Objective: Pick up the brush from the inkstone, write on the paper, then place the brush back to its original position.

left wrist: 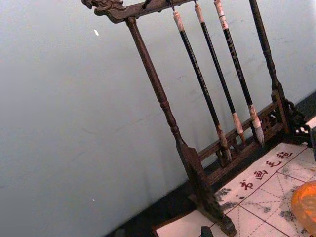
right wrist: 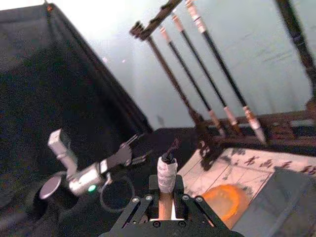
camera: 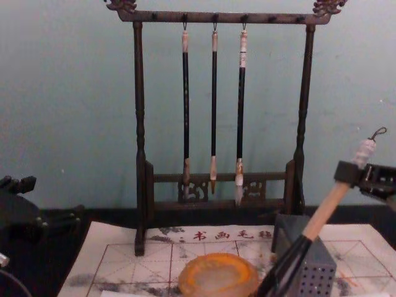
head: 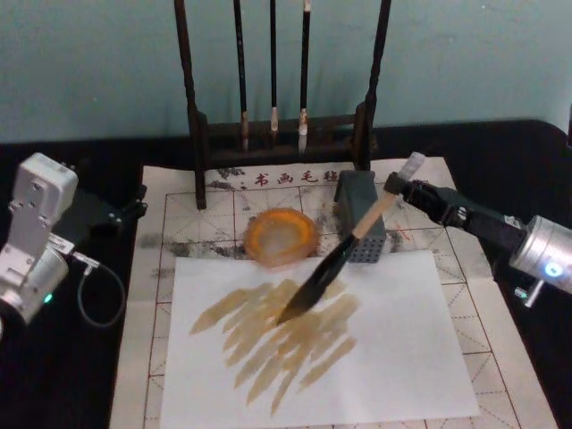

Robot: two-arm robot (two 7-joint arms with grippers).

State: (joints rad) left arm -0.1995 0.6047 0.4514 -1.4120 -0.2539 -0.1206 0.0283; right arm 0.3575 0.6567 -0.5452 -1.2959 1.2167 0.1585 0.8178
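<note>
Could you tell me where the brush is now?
Head view: the brush slants down from the right end effector, tip on the paper near the inkstone.

Red characters (head: 295, 179): one printed row of four, seemingly 书画毛毡.
Carrier: the gridded paper (head: 183, 210), along its far edge, above the red grid.
Certainty: the strokes are small, so the reading is only probable.

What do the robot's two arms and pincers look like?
Both arms end in a silver cylindrical wrist section leading to a slim black pincer. The left pincer sits past a boxy pale-grey housing, a green light and a looping black cable. The right pincer follows a wrist with a blue light; small screws dot its black frame.
</note>
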